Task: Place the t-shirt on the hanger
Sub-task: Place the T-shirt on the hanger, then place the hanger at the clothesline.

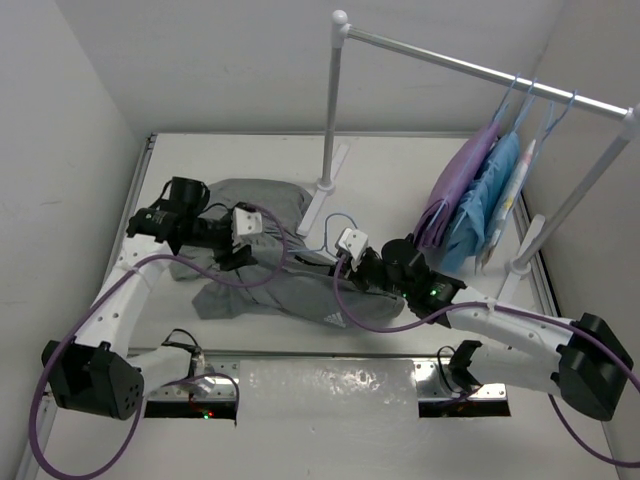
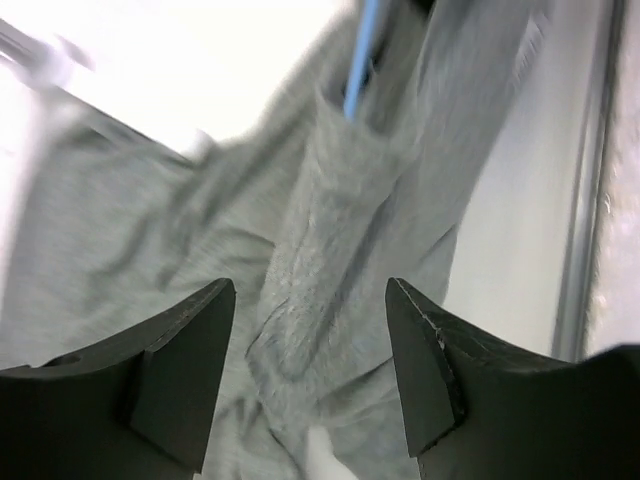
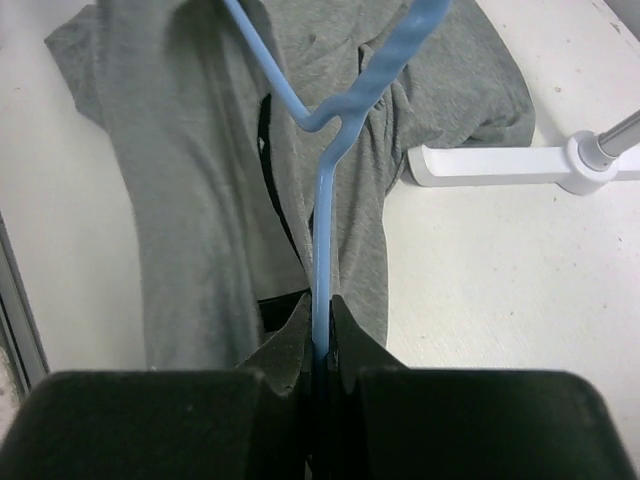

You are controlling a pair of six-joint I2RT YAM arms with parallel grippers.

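The grey t-shirt (image 1: 262, 292) lies crumpled on the table's middle left, its white three-stripe logo (image 1: 333, 318) near the front. My right gripper (image 1: 347, 262) is shut on the wire of the light-blue hanger (image 3: 323, 200), whose twisted neck and hook rise over the shirt (image 3: 190, 180). The jaws (image 3: 320, 305) pinch the wire tightly. My left gripper (image 1: 240, 258) is open and empty just above the shirt. In the left wrist view its fingers (image 2: 310, 285) straddle a raised fold of grey fabric (image 2: 340, 220), and a hanger arm (image 2: 360, 60) runs into the cloth beyond.
A white garment rack stands at the back right, with its pole (image 1: 330, 100) and base foot (image 3: 500, 165) close behind the shirt. Purple and light-blue garments (image 1: 470, 190) hang on it from blue hangers. A shiny sheet (image 1: 330, 390) lies at the near edge. White walls enclose the table.
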